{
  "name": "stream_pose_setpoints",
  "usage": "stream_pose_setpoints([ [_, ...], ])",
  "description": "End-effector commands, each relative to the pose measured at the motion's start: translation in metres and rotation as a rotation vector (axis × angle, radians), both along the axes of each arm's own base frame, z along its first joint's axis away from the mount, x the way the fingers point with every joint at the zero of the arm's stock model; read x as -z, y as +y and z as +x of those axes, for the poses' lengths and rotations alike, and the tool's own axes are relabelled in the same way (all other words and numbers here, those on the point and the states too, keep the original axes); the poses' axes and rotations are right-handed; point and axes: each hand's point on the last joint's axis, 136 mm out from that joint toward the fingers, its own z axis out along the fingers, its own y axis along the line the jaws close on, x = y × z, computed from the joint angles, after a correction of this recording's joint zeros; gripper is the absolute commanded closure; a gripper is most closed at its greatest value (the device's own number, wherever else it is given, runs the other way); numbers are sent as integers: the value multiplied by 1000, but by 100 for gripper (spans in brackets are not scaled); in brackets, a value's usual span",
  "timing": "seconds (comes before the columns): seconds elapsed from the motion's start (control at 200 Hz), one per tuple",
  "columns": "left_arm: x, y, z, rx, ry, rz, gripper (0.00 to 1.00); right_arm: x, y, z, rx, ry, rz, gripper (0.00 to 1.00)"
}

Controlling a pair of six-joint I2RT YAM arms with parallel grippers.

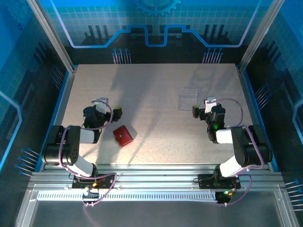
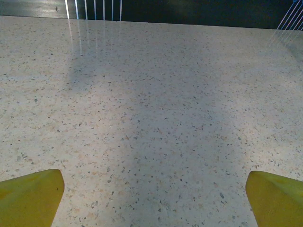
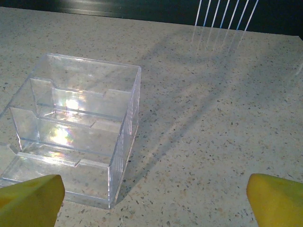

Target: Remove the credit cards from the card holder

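Status: small red wallet-like card holder (image 1: 124, 135) lies flat on the speckled beige worktop (image 1: 156, 80), in the near-left part, turned at an angle to the worktop edges. It looks folded shut from the top view, but it's too small there to make out what's inside. Nothing is touching it.

Left claw (image 2: 152, 201): jaws wide apart, gripping nothing. Its yellow fingertips (image 2: 29, 197) sit in the two bottom corners of the left wrist view, with bare worktop between them. From above, the left claw sits near the holder, to its left and a bit farther from the bases, with a clear gap between them. The left arm is folded back, its elbow down by the near edge, left of the holder.

Right claw (image 3: 152, 201): jaws also wide apart, holding nothing. Yellow fingertips (image 3: 277, 199) in the bottom corners of the right wrist view. From above, it's well apart from the holder, off to the holder's right.

Clear plastic stepped box (image 3: 78, 125) with tiered compartments: stands upright on the worktop, well to the holder's right and farther back. It's just ahead-left of the right claw, with the left fingertip close to its near corner; can't tell if they touch. Compartments show glare and rainbow reflections.

Arm shadows run across the worktop, beyond the holder.
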Motion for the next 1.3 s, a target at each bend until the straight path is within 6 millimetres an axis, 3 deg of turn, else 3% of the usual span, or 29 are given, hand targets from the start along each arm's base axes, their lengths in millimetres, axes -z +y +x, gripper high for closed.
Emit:
stream_pose_setpoints([
  [0.0, -7, 0, 1, 17, -37, 4, 1, -10, 4, 5, -17, -40, -3, 0],
  [0.85, -7, 0, 1, 13, -36, 4, 1, -10, 3, 5, -16, -42, -4, 0],
  [0.991, -5, 16, 5, -82, -22, 5, 1, -10, 4, 5, -16, -42, -3, 0],
  [1.296, -14, 15, 0, -86, -51, 11, 0, -10, 4, 5, -17, -41, -3, 0],
])
